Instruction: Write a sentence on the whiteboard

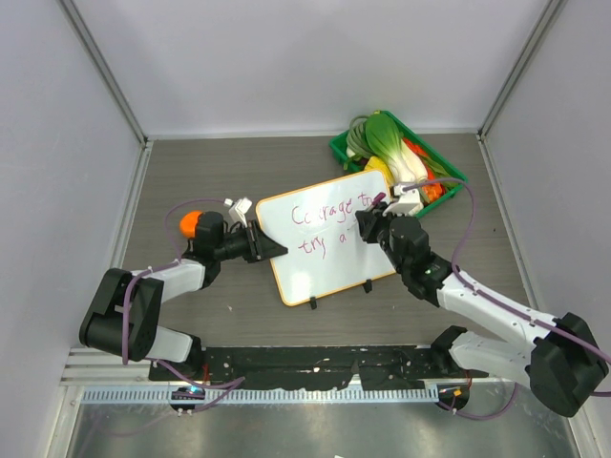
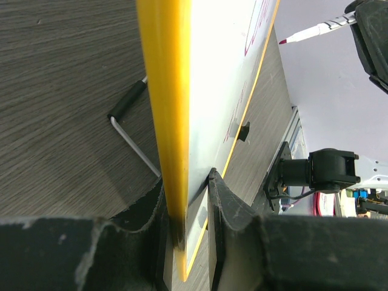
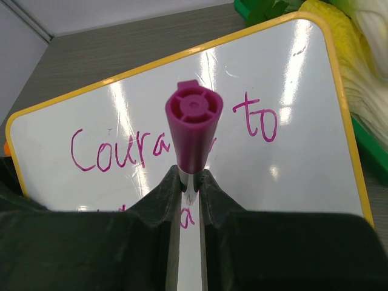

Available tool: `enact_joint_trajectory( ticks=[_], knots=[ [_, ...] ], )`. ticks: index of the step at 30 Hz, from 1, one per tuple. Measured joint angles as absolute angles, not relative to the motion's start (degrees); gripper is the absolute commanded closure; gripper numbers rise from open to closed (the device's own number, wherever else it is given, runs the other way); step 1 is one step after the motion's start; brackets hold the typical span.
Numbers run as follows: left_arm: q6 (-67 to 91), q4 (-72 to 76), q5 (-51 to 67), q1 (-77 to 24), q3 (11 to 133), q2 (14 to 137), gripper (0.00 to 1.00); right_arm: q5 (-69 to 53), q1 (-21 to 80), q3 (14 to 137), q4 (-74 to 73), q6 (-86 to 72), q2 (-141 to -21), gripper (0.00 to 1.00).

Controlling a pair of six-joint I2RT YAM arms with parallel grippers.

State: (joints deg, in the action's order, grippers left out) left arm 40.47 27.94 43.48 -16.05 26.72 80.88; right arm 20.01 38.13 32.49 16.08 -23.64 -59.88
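Dark wood-grain table [image 1: 191,172] inside a white-walled cell. The whiteboard [image 1: 334,267] sits at the table's middle. Its long axis runs left to right, with the right end swung slightly toward the far wall and the clipped edge facing the arm bases. The sentence [image 1: 320,229] shows "Courage to" on the first line and "try a" on the second. Progress is judged well past half, with the word begun at "a" unfinished. The left gripper [image 2: 188,200] is clamped on the board's left frame. The right gripper [image 3: 191,179] is closed on a purple marker [image 3: 193,121] above the writing. Tip contact cannot be confirmed.
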Motion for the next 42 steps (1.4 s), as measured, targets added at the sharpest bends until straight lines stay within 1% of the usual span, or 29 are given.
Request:
enact_joint_trajectory(
  ticks=[9, 20, 34, 42],
  knots=[
    [40.4, 27.9, 43.5, -16.1, 26.7, 80.9, 1.00, 20.4, 37.5, 32.9, 16.0, -23.7, -62.7, 0.99],
    [40.4, 27.8, 43.4, -16.1, 26.7, 80.9, 1.00, 20.8, 37.1, 32.9, 16.0, -23.9, -63.5, 0.99],
    [40.4, 27.7, 43.4, -16.1, 26.8, 80.9, 1.00, 17.8, 37.0, 32.7, 16.0, -23.9, -63.5, 0.99],
    [40.4, 27.7, 43.4, -16.1, 26.8, 80.9, 1.00, 17.3, 37.0, 30.5, 14.6, -23.9, -61.1, 0.99]
  ],
)
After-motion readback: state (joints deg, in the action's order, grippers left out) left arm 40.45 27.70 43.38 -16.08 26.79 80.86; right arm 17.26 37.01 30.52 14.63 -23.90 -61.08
